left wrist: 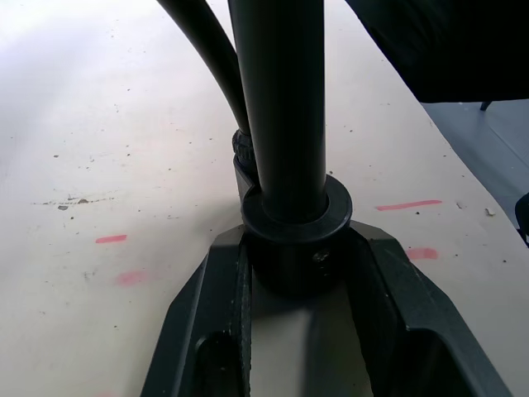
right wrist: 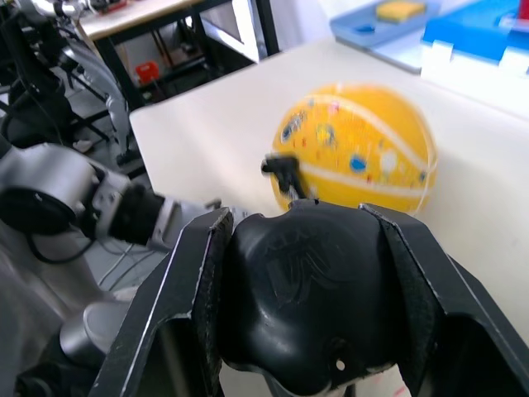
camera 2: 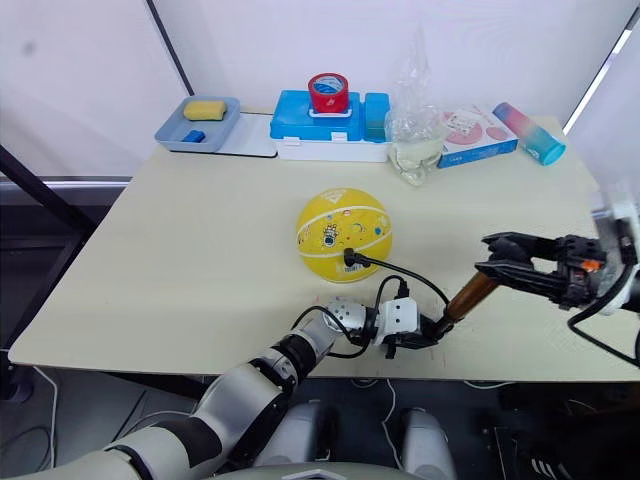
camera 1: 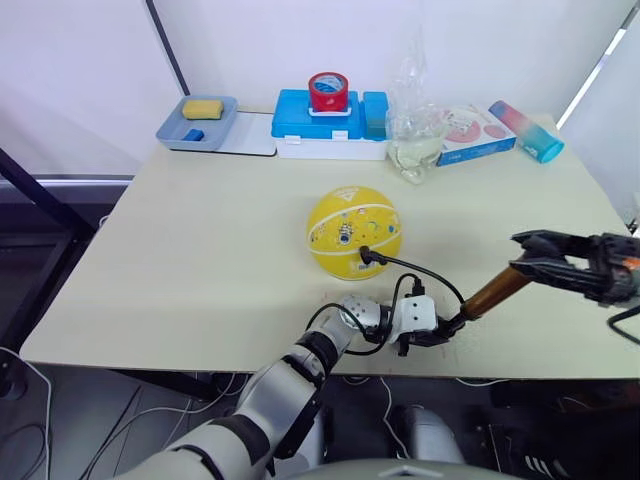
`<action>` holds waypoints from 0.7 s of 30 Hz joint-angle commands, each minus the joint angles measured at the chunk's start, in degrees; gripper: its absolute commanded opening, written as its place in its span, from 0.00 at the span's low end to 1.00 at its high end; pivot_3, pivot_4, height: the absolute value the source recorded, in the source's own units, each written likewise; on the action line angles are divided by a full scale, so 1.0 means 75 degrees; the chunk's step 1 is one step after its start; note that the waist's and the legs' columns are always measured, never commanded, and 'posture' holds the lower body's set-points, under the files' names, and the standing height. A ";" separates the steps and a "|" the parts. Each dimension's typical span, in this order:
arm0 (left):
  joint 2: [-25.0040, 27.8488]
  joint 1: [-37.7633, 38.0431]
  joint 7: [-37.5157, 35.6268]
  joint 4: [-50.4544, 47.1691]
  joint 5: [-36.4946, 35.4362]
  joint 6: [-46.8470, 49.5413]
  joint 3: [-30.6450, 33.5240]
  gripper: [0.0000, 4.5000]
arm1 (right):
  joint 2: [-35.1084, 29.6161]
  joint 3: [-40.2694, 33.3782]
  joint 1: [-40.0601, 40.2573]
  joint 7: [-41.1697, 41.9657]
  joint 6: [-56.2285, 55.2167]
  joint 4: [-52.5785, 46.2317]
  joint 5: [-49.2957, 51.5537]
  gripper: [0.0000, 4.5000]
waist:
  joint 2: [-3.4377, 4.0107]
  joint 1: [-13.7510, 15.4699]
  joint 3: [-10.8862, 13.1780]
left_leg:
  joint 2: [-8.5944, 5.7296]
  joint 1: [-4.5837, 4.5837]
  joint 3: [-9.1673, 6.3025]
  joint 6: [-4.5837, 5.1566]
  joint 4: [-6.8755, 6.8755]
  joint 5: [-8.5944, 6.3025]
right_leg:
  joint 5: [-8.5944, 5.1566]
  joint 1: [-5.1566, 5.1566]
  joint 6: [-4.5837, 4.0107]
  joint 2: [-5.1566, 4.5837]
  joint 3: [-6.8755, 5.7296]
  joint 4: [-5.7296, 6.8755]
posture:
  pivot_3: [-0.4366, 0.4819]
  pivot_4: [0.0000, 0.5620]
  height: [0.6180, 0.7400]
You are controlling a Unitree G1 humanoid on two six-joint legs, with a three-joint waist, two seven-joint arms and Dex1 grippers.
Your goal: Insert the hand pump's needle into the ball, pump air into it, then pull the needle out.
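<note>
While the left gripper (camera 1: 432, 335) jaws clamp the hand pump (camera 1: 492, 292), right gripper (right wrist: 302, 273) jaws hold its handle (right wrist: 306, 289).

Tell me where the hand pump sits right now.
In the left eye view, the hand pump slants above the table's near edge, right of centre, just in front of the ball, base in the left gripper and handle in the right gripper.
</note>
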 commanded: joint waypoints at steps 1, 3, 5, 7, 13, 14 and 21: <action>0.0207 0.0294 -0.0015 0.0527 0.0547 0.0271 -0.0419 0.25 | -0.0175 -0.0860 -0.0564 -0.0402 0.0224 0.0228 0.0613 0.43 | -0.0003 -0.0007 0.0002 | 0.0001 0.0000 -0.0002 -0.0001 0.0000 -0.0001 | 0.0000 0.0000 0.0000 0.0001 -0.0002 0.0000 | 0.48 0.27 1.00; 0.0212 0.0285 -0.0020 0.0528 0.0546 0.0274 -0.0417 0.25 | -0.0165 -0.0929 -0.0716 -0.0535 0.0358 0.0291 0.0778 0.43 | -0.0004 -0.0003 0.0003 | 0.0001 0.0001 0.0000 -0.0002 0.0000 -0.0001 | 0.0000 0.0001 0.0000 -0.0001 -0.0005 0.0000 | 0.48 0.27 1.00; 0.0210 0.0282 -0.0019 0.0527 0.0546 0.0277 -0.0417 0.25 | 0.0091 -0.0814 -0.0545 -0.0563 0.0248 0.0235 0.0584 0.43 | -0.0003 -0.0004 0.0003 | 0.0001 -0.0001 0.0001 -0.0001 0.0000 -0.0001 | 0.0000 -0.0001 0.0000 -0.0004 -0.0005 0.0000 | 0.48 0.27 1.00; 0.0204 0.0280 -0.0017 0.0525 0.0545 0.0282 -0.0415 0.25 | 0.0528 -0.0451 -0.0129 -0.0539 -0.0018 0.0016 0.0185 0.43 | -0.0004 -0.0004 0.0003 | 0.0000 -0.0001 0.0002 -0.0001 0.0000 -0.0001 | 0.0000 0.0000 0.0000 -0.0004 -0.0005 0.0000 | 0.48 0.27 1.00; 0.0193 0.0290 -0.0029 0.0512 0.0550 0.0275 -0.0437 0.25 | 0.1651 0.0807 0.0718 -0.0303 -0.1584 0.0060 -0.1560 0.43 | -0.0040 -0.0029 -0.0027 | 0.0005 0.0014 0.0000 -0.0001 -0.0001 -0.0001 | 0.0000 0.0012 0.0001 0.0002 -0.0012 0.0001 | 0.48 0.27 1.00; 0.0193 0.0289 -0.0030 0.0510 0.0547 0.0276 -0.0435 0.25 | 0.1854 0.1044 0.0776 -0.0305 -0.1827 0.0110 -0.1794 0.43 | -0.0041 -0.0031 -0.0029 | 0.0006 0.0014 0.0000 -0.0001 -0.0001 -0.0001 | 0.0000 0.0012 0.0001 0.0002 -0.0014 0.0001 | 0.48 0.27 1.00; 0.0224 0.0288 -0.0045 0.0499 0.0542 0.0274 -0.0429 0.25 | 0.2787 0.2376 0.1192 -0.0318 -0.3250 0.0554 -0.3193 0.43 | -0.0051 -0.0030 -0.0036 | 0.0006 0.0014 -0.0002 -0.0002 -0.0002 -0.0001 | 0.0000 0.0010 0.0001 0.0002 -0.0017 0.0001 | 0.48 0.27 1.00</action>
